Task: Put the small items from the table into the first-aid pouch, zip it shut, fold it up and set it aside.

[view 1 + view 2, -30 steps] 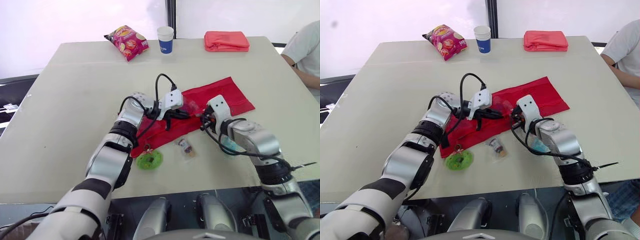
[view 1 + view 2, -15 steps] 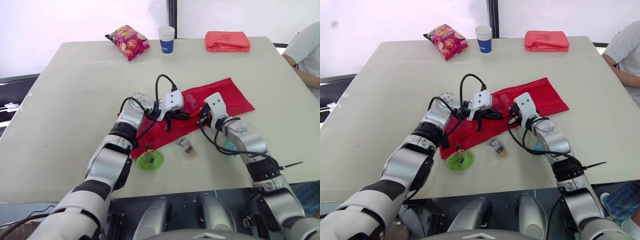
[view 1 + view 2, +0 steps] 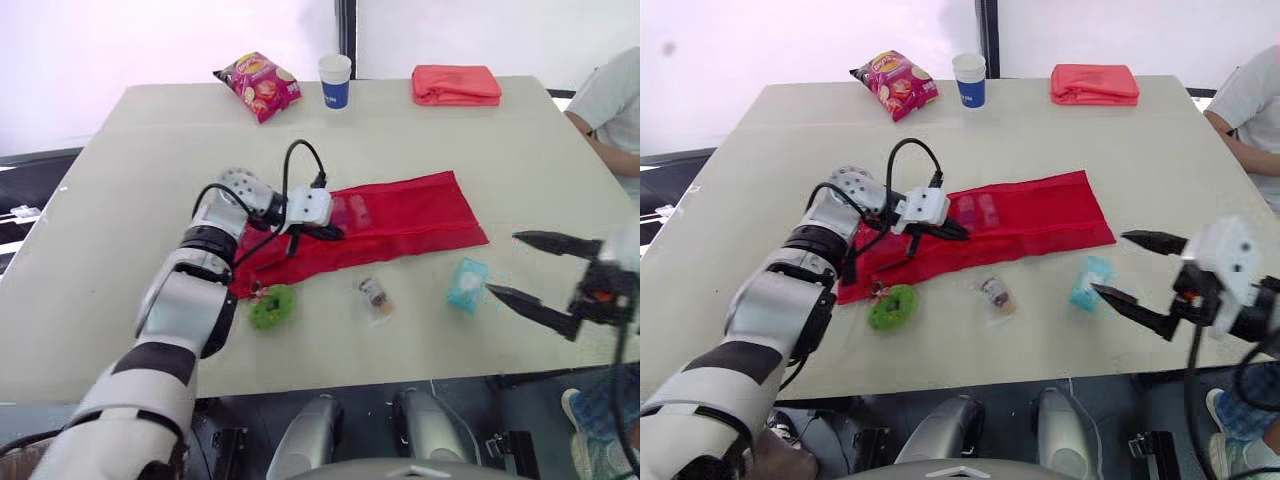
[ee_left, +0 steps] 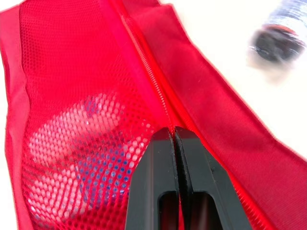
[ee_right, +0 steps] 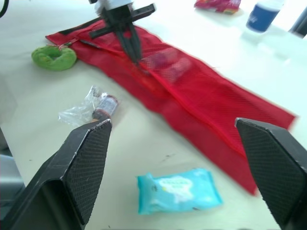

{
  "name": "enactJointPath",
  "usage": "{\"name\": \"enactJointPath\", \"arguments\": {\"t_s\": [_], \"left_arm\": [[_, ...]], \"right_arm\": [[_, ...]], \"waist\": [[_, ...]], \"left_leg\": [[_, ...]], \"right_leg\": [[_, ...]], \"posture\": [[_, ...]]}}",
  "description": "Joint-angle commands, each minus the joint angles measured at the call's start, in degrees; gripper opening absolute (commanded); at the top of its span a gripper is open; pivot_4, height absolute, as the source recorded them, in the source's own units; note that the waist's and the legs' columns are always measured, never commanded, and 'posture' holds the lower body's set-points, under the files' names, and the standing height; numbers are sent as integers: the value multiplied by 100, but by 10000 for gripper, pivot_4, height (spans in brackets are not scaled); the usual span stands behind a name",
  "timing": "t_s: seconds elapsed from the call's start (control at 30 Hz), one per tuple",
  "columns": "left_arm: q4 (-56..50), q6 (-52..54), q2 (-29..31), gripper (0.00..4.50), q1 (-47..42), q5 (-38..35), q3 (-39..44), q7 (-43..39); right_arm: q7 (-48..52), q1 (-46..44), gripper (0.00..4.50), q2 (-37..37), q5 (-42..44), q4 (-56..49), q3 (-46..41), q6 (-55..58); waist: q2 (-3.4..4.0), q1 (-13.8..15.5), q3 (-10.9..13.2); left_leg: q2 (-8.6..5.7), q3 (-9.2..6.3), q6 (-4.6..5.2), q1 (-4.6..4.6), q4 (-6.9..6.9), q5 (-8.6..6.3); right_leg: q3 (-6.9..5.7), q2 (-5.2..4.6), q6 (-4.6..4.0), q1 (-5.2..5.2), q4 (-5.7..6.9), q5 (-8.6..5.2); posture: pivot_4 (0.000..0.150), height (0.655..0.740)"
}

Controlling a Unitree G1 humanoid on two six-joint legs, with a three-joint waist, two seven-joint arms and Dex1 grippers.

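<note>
The red mesh pouch lies stretched flat across the middle of the table, with small items showing through its mesh. My left gripper is shut on the pouch at its zipper line, near the pouch's middle. My right gripper hangs open and empty off to the right, just beyond a teal wipes packet. A small bottle in a clear bag and a green ring lie on the table in front of the pouch.
At the table's far side are a chip bag, a blue and white paper cup and a folded coral cloth. A person's sleeve and arm show at the right edge. The table's front edge is close.
My right gripper has opened wide and drawn back from the pouch to the right. The left gripper has moved left with the pouch, which now lies flatter and longer.
</note>
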Motion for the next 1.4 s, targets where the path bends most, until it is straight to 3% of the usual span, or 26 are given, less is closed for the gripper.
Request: {"name": "enactJointPath", "arguments": {"t_s": [0.03, 0.2, 0.23, 0.3, 0.43, 0.57, 0.7, 0.8, 0.9, 1.13, 1.23, 1.4], "left_arm": [[130, -574, 137, 0, -287, 131, 30, 0], [355, -577, 43, 0, -529, 497, -43, 535], [390, -320, 11, 4727, -528, 403, 53, 399], [424, 265, -18, 9614, -512, 190, 283, 262], [228, 1824, -9, 28611, -447, -210, 714, 88], [-1520, 3883, -144, 44293, 293, -596, 919, 493], [-4622, 6238, -372, 44293, 1641, -664, 952, 1617], [-6133, 7315, -615, 44293, 2323, -575, 864, 2379], [-6685, 7623, -743, 44293, 2649, -355, 746, 3114], [-6724, 7015, -746, 44293, 2995, 4, 476, 4228], [-6757, 6852, -723, 35830, 3107, -46, 385, 4322], [-6411, 6101, -566, 10869, 3155, -8, 276, 4417]], "right_arm": [[19, 153, 44564, -77, 226, -221, -435, -82], [-222, 312, 44564, -35, 360, -394, -419, -196], [-253, 335, 45000, -19, 355, -415, -388, -226], [-322, 378, 45000, -8, 372, -459, -355, -270], [-443, 437, 45000, -38, 482, -503, -398, -320], [-502, 494, 45000, -59, 347, -499, -291, -444], [-551, 439, 45000, -121, 384, -397, -234, -484], [-557, 400, 45000, -184, 420, -331, -217, -500], [-564, 367, 45000, -241, 426, -271, -173, -515], [-654, 308, 45000, -308, 453, -250, -145, -482], [-698, 313, 45000, -327, 487, -271, -176, -461], [-835, 313, 45000, -359, 538, -305, -199, -435]], "waist": [[0, 15, 0], [-3, 88, 1], [-3, 91, 1], [-3, 89, 1], [-5, 65, 2], [-3, 60, 2], [-2, 63, 1], [-3, 91, 1], [-3, 146, 1], [-1, 203, 0], [-1, 244, 0], [-1, 247, 0]], "left_leg": [[0, 1, 0, 0, 0, 0], [-2, 4, 6, -6, 11, -4], [-3, 4, 7, -6, 12, -4], [-4, 4, 8, -6, 13, -4], [-3, 1, 10, -8, 18, -5], [-1, 0, 9, -8, 19, -5], [2, 0, -11, -8, 20, 6], [3, -2, -14, -9, 20, 8], [3, -1, -16, -8, 20, 8], [3, 7, -17, -1, 19, 8], [1, 7, -17, -2, 19, 8], [0, 6, -17, -2, 19, 8]], "right_leg": [[0, 0, 0, 0, 0, 0], [2, -2, 1, 2, -1, 0], [2, -3, 2, 3, -1, 1], [0, -2, 3, 4, -1, 0], [-4, 0, 4, 4, 1, 0], [-5, 1, 4, 3, 4, -1], [4, -2, 4, 3, 2, -1], [4, -2, 3, 2, 2, -1], [4, -3, 3, 4, 2, 0], [11, -5, 3, 6, 0, 0], [11, -9, 3, 6, -2, 0], [9, -11, 4, 9, -5, 1]], "posture": [[1500, 7400], [1500, 7400], [1500, 7400], [1500, 7400], [1500, 7400], [1500, 7400], [1500, 7400], [1500, 7400], [1500, 7400], [1500, 7400], [1500, 7400], [1500, 7400]]}}
